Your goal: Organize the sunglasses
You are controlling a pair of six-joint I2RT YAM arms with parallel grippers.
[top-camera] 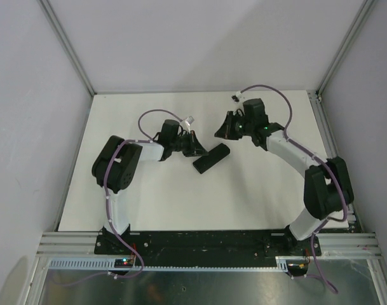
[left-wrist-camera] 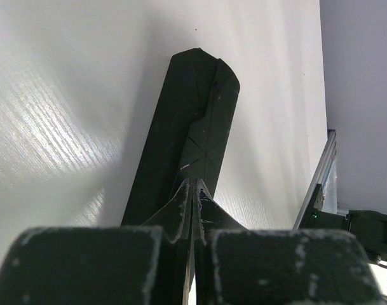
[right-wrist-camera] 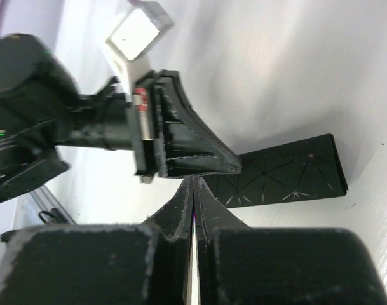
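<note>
Left end effector (left-wrist-camera: 193,188) was seen with fingers pressed together, nothing pinched between them. Its tips were held low at the near end of a black case (left-wrist-camera: 192,121). Actual contact could not be confirmed from the left wrist view.

Right end effector (right-wrist-camera: 193,185) was likewise pressed together, nothing gripped. It was held just beside the left one, tips pointed toward it and toward the case, but apart from the case itself. In the right wrist view the left end effector's black fingers were seen directly ahead. Their tip was down at one end of the case, and a white block (right-wrist-camera: 137,35) was mounted behind them.

Case was laid flat on the white tabletop (top-camera: 180,197), roughly at its middle, set on a diagonal. One end was nearer the left arm (top-camera: 117,166), the other up toward the right arm (top-camera: 323,184). It was noted as long, narrow and dark, with faint crease lines across its face and a flap folded over along one long side.

Sunglasses were not made out in any view. Whether they were inside the case could not be told.

Both arms were bent inward from their bases at the near edge, wrists close together near the middle. Purple cables (top-camera: 272,89) were looped over each arm. Tabletop was bordered by metal frame rails (top-camera: 53,244) and pale walls.
</note>
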